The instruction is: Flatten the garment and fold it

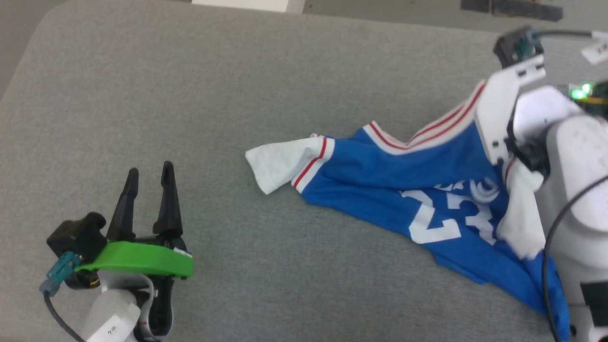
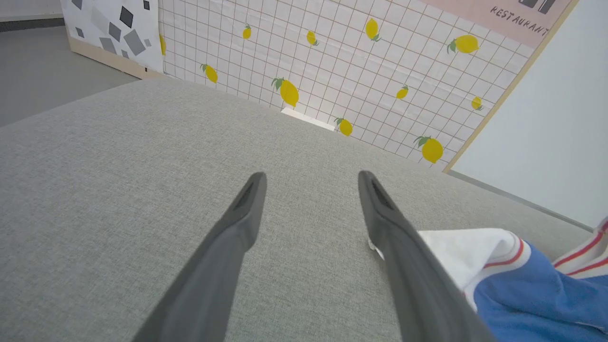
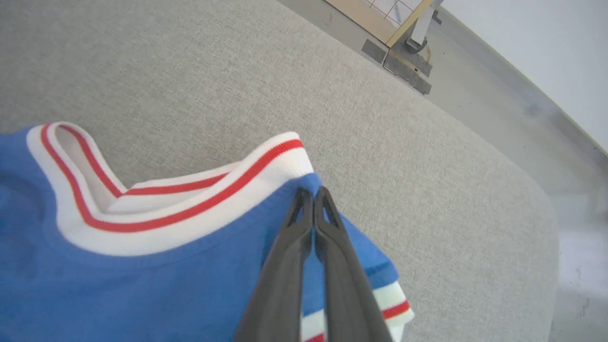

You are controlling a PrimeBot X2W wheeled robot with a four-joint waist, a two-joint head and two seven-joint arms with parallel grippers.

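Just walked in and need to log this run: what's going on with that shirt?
The right gripper has its fingers shut on the garment at the shoulder beside the collar, holding that end raised off the grey surface. The left gripper is open over the surface, short of the white sleeve, touching no cloth. The garment lies bunched and creased, not yet flattened or folded.
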